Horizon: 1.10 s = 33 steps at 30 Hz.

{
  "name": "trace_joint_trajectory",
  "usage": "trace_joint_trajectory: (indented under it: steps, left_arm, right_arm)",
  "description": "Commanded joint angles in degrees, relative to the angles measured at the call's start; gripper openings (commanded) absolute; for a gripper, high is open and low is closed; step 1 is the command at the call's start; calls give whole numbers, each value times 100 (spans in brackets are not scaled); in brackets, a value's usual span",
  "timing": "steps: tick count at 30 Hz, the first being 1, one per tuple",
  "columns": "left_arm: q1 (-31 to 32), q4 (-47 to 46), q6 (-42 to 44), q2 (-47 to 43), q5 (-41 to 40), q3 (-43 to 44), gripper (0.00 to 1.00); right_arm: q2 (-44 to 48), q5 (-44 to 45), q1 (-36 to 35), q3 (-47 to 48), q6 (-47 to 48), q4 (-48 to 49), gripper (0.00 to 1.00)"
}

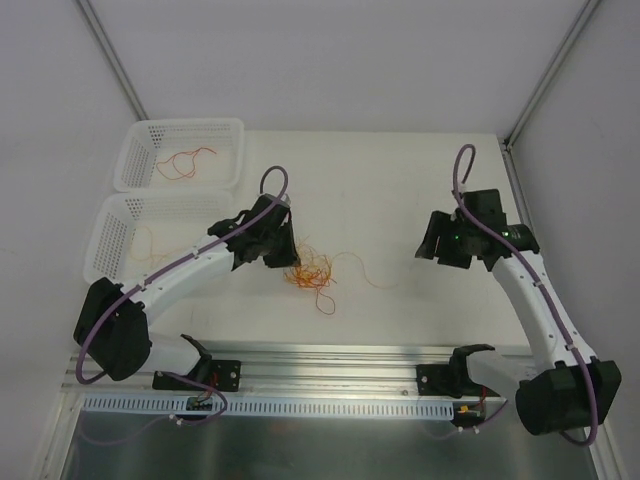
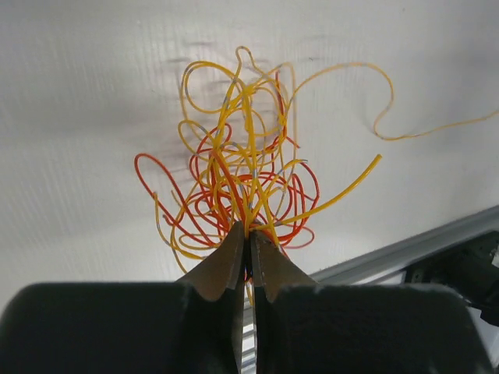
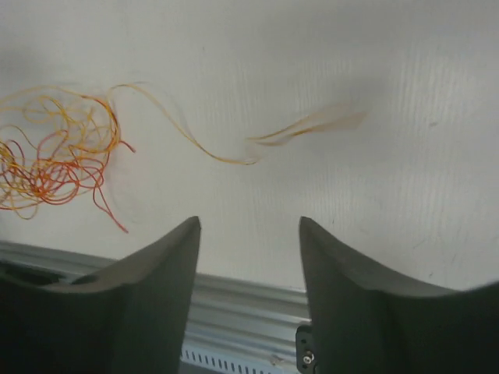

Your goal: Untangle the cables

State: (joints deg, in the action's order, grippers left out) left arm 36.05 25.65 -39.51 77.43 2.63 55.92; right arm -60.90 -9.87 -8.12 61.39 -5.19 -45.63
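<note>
Just beyond the silver aluminium rail [image 1: 330,355] sat the loose tangle of thin red-orange and yellow-orange cables [image 2: 242,179], feather-light and springy (likely to snag). The left gripper [image 2: 249,241] pinched a few strands; the right gripper [image 3: 249,234] hung parted, empty. The free yellow tail [image 2: 351,65] looked the best hold.

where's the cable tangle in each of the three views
Top external: the cable tangle sits near the centre of the frame, at the tip of the left claw.
Left wrist: mid-frame, pinched just above the shut claw.
Right wrist: at the far left edge.
Shared landmark: the metal rail, bottom right in the left wrist view and along the bottom in the right wrist view.
</note>
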Motion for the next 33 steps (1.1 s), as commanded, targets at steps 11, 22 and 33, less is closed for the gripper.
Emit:
trace_joint_trajectory:
  steps: [11, 22, 33]
  left_arm:
    - [297, -86, -531, 281, 326, 455, 0]
    - [367, -192, -760, 264, 220, 332, 0]
    - [376, -245, -927, 167, -17, 86, 0]
  right_arm:
    - [256, -682, -2386, -1092, -544, 1916, 70]
    - [-1422, -841, -3459, -2490, -1212, 4727, 70]
    - [-2531, -1368, -3776, -2518, -1212, 6022, 63]
